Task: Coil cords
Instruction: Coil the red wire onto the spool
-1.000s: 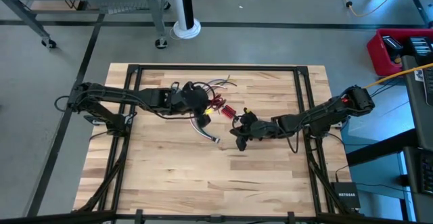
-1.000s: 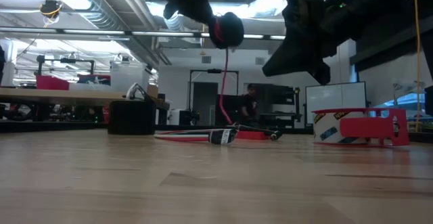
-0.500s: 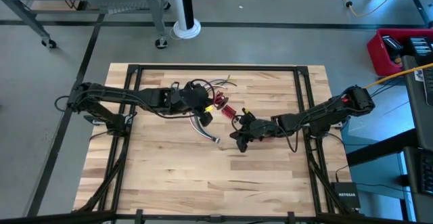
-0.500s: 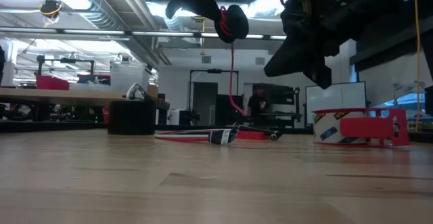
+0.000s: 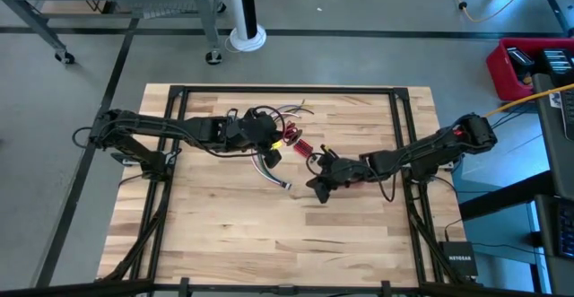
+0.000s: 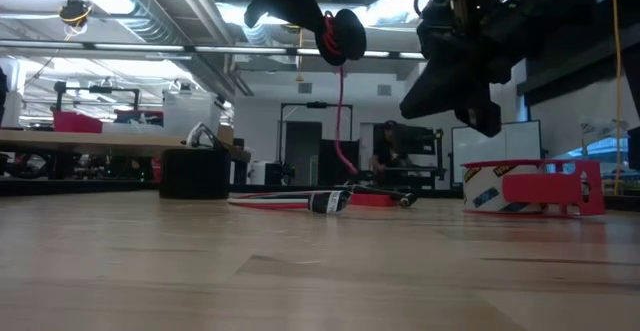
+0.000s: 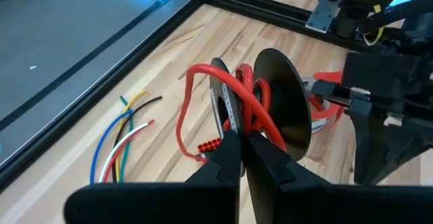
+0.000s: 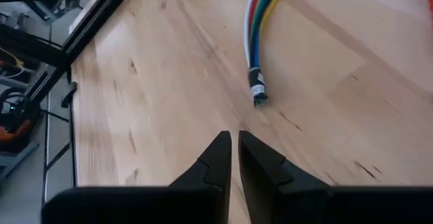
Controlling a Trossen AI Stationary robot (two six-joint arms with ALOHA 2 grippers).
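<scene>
Cord of thin red wire (image 7: 223,92), pinched by left gripper (image 7: 238,143), hangs down toward the table; right gripper (image 8: 233,143), nearly closed and empty, hovers beside.

Low view: both arms cut off by top edge; left claw (image 6: 300,16) only partly in frame. Red cord (image 6: 340,111) hanging from it blurs into the room clutter behind, lower end unclear. Red tape roll (image 6: 535,188) label too small to read. Person (image 6: 385,156) far behind the cord is dark, no detail. High view: wire bundle (image 5: 273,149) by left claw too small to sort strands; its middle part hidden under the arm. Right wrist view: bundle's coloured wires (image 8: 260,14) cut off by the edge.
</scene>
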